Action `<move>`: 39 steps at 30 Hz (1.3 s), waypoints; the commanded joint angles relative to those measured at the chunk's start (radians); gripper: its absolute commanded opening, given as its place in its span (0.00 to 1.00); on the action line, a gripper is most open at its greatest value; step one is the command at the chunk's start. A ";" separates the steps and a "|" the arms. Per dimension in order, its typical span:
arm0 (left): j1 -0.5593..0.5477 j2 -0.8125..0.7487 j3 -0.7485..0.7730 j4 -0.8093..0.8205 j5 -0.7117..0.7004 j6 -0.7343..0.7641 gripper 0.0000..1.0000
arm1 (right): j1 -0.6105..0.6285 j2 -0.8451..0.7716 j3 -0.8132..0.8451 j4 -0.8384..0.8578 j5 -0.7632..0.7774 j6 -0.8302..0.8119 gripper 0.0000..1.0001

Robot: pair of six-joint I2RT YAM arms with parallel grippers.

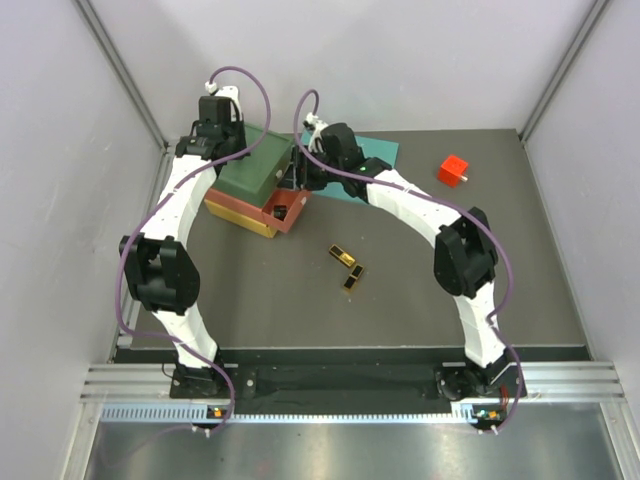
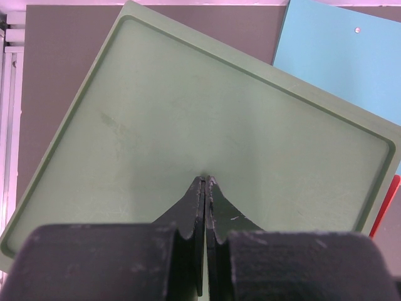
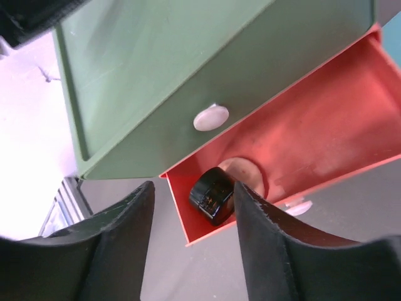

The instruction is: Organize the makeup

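Small black round jar [image 3: 212, 195] lies in the pulled-out red plastic drawer [image 3: 326, 119], below the right gripper [image 3: 194, 189], whose fingers are parted. Two black-and-gold rectangular cases [image 1: 340, 255] lie mid-table, not yet stored. Left gripper [image 2: 205, 182] is pinched closed and empty.

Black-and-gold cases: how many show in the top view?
2, both on the tabletop, centre: the rear case, the front case beside it. More could be hidden inside the drawer unit.

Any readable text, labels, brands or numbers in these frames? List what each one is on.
No readable text anywhere.
Plain, unmarked: green drawer top, red drawer, black jar.
Too small to tell: black-and-gold cases, red cube.
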 commanded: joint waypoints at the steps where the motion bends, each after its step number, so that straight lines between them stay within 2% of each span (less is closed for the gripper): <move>1: 0.003 0.092 -0.057 -0.240 -0.006 -0.003 0.00 | -0.041 -0.159 -0.067 0.126 0.041 0.034 0.27; 3: 0.003 0.092 -0.057 -0.237 -0.006 -0.003 0.00 | -0.073 -0.184 -0.146 0.186 0.035 0.086 0.11; 6: 0.003 0.092 -0.061 -0.237 -0.003 -0.003 0.00 | -0.117 -0.219 -0.254 0.290 0.003 0.168 0.02; 8: 0.003 0.092 -0.061 -0.235 -0.003 -0.003 0.00 | -0.137 -0.241 -0.315 0.368 -0.017 0.209 0.00; 12: 0.003 0.092 -0.064 -0.235 -0.003 -0.003 0.00 | -0.173 -0.242 -0.410 0.415 -0.048 0.283 0.00; 20: 0.003 0.089 -0.066 -0.238 -0.006 -0.002 0.00 | -0.174 -0.149 -0.462 0.533 -0.123 0.406 0.00; 31: 0.003 0.084 -0.069 -0.238 -0.003 -0.003 0.00 | -0.166 -0.009 -0.398 0.587 -0.141 0.482 0.00; 39: 0.003 0.080 -0.083 -0.234 -0.002 -0.002 0.00 | -0.133 0.109 -0.220 0.494 -0.170 0.461 0.00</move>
